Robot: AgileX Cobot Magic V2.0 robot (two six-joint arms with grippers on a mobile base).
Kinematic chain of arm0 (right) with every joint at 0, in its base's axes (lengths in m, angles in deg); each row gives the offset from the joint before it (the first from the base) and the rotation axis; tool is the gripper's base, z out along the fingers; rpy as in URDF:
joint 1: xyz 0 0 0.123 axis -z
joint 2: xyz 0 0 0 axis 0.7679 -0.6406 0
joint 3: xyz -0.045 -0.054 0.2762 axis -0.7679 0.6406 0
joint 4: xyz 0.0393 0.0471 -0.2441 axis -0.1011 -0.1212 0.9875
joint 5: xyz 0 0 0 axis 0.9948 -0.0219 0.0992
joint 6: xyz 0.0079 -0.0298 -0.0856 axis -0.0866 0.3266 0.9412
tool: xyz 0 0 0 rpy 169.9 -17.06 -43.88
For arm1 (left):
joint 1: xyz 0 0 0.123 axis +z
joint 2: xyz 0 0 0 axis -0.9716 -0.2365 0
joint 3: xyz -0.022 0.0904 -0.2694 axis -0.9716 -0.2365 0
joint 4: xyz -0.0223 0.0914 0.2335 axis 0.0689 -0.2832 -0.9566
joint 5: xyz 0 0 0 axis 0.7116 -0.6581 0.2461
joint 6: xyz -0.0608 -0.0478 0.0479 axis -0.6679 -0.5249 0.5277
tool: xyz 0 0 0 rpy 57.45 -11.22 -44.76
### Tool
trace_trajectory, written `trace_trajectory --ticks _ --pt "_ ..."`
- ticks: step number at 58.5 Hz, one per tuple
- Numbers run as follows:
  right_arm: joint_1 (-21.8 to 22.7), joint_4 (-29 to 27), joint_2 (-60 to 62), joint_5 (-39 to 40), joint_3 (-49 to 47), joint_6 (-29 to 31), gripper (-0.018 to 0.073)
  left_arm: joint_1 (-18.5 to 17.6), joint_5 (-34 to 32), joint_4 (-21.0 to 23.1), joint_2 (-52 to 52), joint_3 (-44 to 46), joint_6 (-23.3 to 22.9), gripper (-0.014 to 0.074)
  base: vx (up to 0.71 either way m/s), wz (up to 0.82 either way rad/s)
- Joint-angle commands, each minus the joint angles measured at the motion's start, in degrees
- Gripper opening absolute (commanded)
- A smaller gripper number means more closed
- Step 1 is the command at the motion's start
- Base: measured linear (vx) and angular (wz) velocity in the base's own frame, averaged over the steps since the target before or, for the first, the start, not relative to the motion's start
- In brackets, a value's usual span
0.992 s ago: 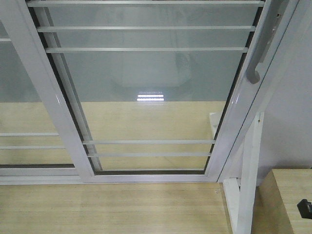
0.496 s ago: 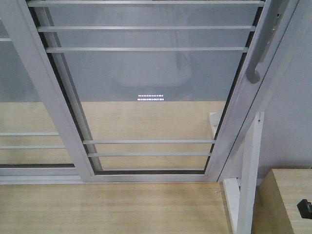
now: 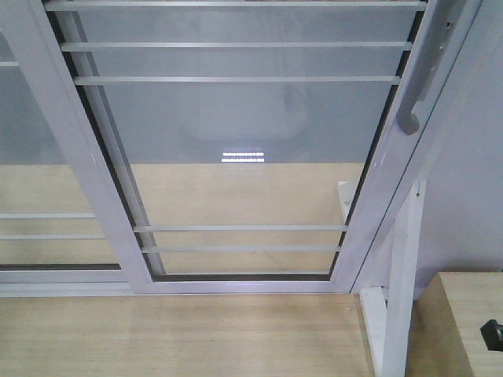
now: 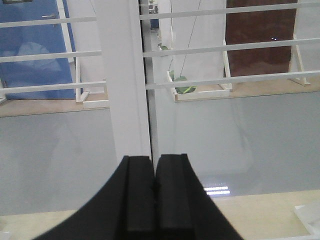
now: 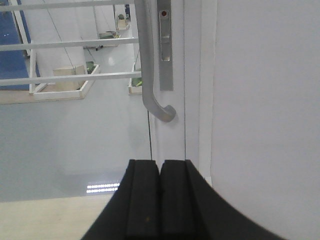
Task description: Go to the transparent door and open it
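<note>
**A:** How many panels do you have ahead of you?

**B:** Two. The door (image 3: 236, 141) is the one carrying the single handle (image 3: 408, 118). The other panel (image 3: 35, 157) overlaps it on the far side from that handle.

**A:** And the bars?

**B:** You can count five across the door in the front view, three high up and two low down.

**A:** Where are your left fingers (image 4: 140, 195)?

**B:** The two are clenched flat together with nothing between them. One white stile (image 4: 122, 75) stands straight ahead of them, with glass on either side.

**A:** Your right fingers (image 5: 145, 195)?

**B:** Those two are also pressed together and empty. The handle's curved lower end sits just above and ahead of them, apart from them. One lock plate (image 5: 165, 50) runs up just to its right. To the right of the fingers is a plain wall (image 5: 265, 100).

**A:** Anything else?

**B:** In the front view you have one white post (image 3: 399, 283) and one wooden box (image 3: 460, 322) low down on the handle's side.
</note>
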Motion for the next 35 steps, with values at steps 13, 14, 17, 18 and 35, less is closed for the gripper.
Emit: trace_trajectory --ticks 13,14,17,18,35 --pt "0.2 0.2 0.9 15.0 0.1 0.5 -0.0006 -0.4 -15.2 0.5 0.8 -0.8 -0.4 -0.0006 0.0 0.0" --pt "0.2 0.1 0.9 15.8 0.1 0.5 -0.0006 -0.4 -16.3 0.5 0.8 -0.7 -0.4 -0.0006 0.0 0.0" --pt "0.2 -0.1 0.9 18.2 -0.3 0.3 -0.0006 -0.4 -19.9 0.5 0.8 -0.3 -0.5 -0.0006 0.0 0.0" --pt "0.2 -0.1 0.9 18.8 -0.6 0.1 -0.0006 -0.4 -21.6 0.5 0.8 -0.1 -0.5 -0.0006 0.0 0.0" --pt "0.2 6.5 -3.7 10.4 -21.6 3.4 -0.0005 -0.3 -15.9 0.4 -2.2 16.8 2.0 -0.0006 0.0 0.0"
